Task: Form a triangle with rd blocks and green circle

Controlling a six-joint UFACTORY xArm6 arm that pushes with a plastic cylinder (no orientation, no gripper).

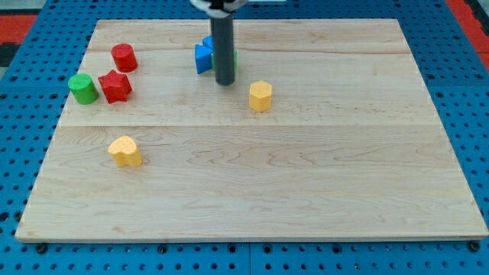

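Right now my tip (224, 82) has no claw to open or shut, just a bare rod holding nothing; it rests on the board (321, 191) at the far centre, touching or just in front of the blue block (203, 57), with a sliver of something green (234, 57) showing just right of the rod. A yellow hexagonal block (260, 95) sits near its right. Well off to the left lie the task's pieces: the red cylinder (124, 57) farthest back, the red star-like block (115, 86) nearer and just left of it, and the green circle (82, 88) just beside the star on its left, possibly touching. I judge the three already make a tight, squat triangle, so little seems left beyond spreading them for a cleaner shape. That triangle's short side runs roughly left to right, from green circle to red star, apex pointing far. A yellow heart-like block (125, 151) sits nearer, apart
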